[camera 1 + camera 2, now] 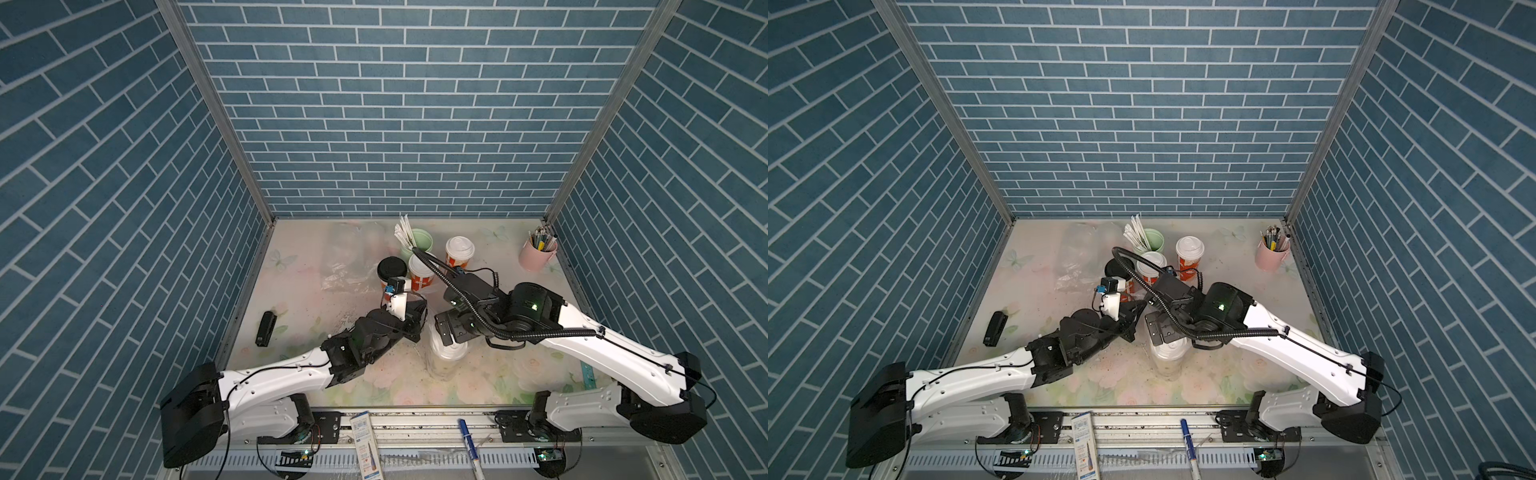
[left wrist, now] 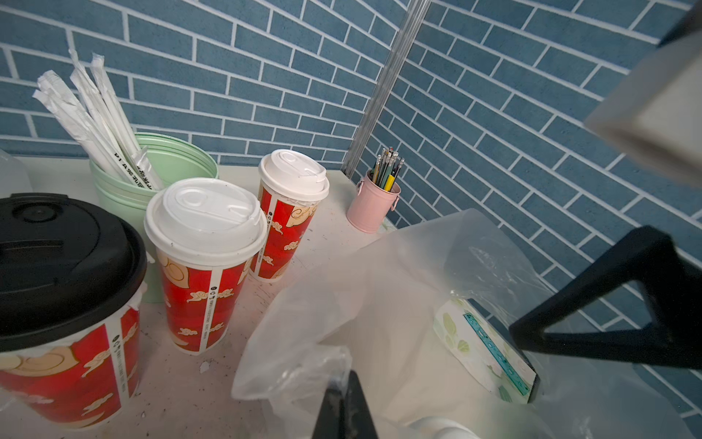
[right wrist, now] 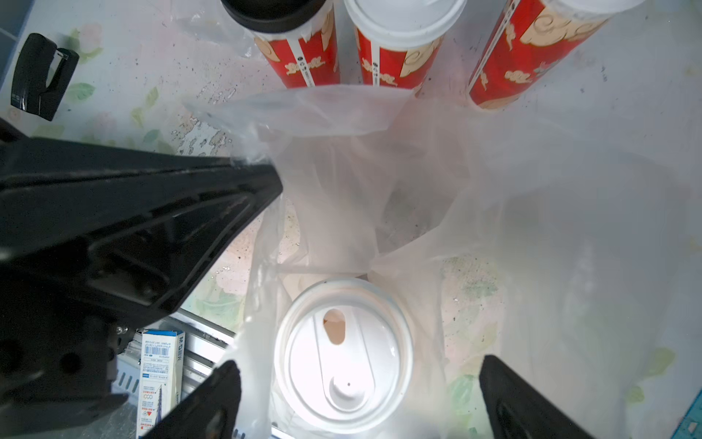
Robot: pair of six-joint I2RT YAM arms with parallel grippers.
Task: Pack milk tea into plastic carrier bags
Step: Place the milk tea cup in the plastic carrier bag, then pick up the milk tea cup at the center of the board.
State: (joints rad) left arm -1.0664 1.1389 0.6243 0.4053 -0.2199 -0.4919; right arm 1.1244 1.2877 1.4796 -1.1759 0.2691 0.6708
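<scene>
Your right gripper is spread wide straight above the upright white-lidded cup, which stands inside the plastic bag. Your left gripper pinches the bag's rim, so I'd pull straight up.

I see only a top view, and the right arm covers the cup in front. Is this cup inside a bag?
Observer: Yes. In the right wrist view the white-lidded cup stands upright inside the clear bag.
Operator: Are the right fingers closed on it?
Observer: No, the right fingers are open, one on each side of the cup, apart from it.
Operator: And the left fingers?
Observer: The left fingers are shut on the bag's rim, and its mouth is open.
</scene>
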